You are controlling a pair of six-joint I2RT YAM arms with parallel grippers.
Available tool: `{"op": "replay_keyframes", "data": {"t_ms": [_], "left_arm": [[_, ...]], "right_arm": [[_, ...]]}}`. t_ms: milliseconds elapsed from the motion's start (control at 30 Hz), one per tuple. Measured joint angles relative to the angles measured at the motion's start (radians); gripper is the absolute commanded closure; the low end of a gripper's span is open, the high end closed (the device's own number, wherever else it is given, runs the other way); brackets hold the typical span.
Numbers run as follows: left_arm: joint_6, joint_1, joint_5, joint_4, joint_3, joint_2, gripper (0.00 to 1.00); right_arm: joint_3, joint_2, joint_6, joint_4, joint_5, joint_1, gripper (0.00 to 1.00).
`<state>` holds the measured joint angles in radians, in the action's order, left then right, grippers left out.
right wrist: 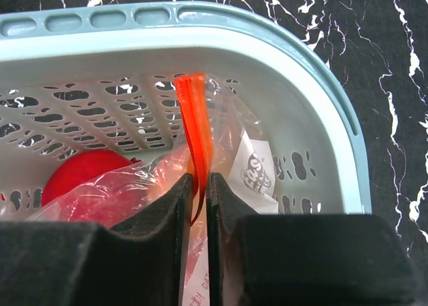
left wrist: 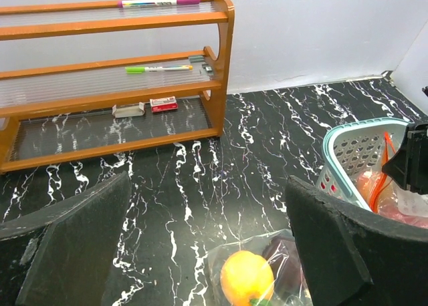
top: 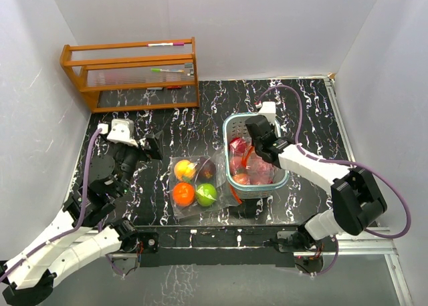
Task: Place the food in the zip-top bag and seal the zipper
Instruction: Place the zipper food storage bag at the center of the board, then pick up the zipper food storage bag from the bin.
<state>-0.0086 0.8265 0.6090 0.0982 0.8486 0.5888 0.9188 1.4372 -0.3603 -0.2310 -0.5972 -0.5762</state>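
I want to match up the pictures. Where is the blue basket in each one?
Top view: the blue basket sits right of the middle of the table.
Left wrist view: the blue basket is at the right edge, partly cut off.
Right wrist view: the blue basket fills the top, seen close up.
Shared landmark: the orange bag strip stands inside it in all three.

The black, white-veined table (top: 301,112) carries a wooden rack (top: 130,75) at far left, a pale-blue basket (top: 225,142) right of centre, and a clear bag (top: 221,194) of fruits (top: 183,194) at near centre.
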Motion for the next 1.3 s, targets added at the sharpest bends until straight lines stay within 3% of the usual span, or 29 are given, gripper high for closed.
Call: {"op": "replay_keyframes", "data": {"t_ms": [300,500,800,1100,1300], "left_arm": [[0.014,0.000,-0.088,-0.001,0.000,0.012,0.03],[0.059,0.000,-0.260,-0.045,0.001,0.078,0.03],[0.105,0.000,-0.554,-0.107,0.068,0.312,0.03],[0.000,0.000,-0.750,-0.362,0.058,0.356,0.03],[-0.115,0.000,-0.854,-0.568,-0.061,0.394,0.03]], "right_arm": [[-0.001,-0.096,0.011,0.004,0.080,0.010,0.92],[0.045,-0.315,0.028,-0.009,0.248,0.010,0.92],[0.151,-0.413,0.064,-0.058,0.531,0.010,0.92],[0.175,-0.423,0.070,-0.055,0.750,0.010,0.92],[0.175,-0.429,0.063,-0.048,0.805,0.010,0.92]]}}
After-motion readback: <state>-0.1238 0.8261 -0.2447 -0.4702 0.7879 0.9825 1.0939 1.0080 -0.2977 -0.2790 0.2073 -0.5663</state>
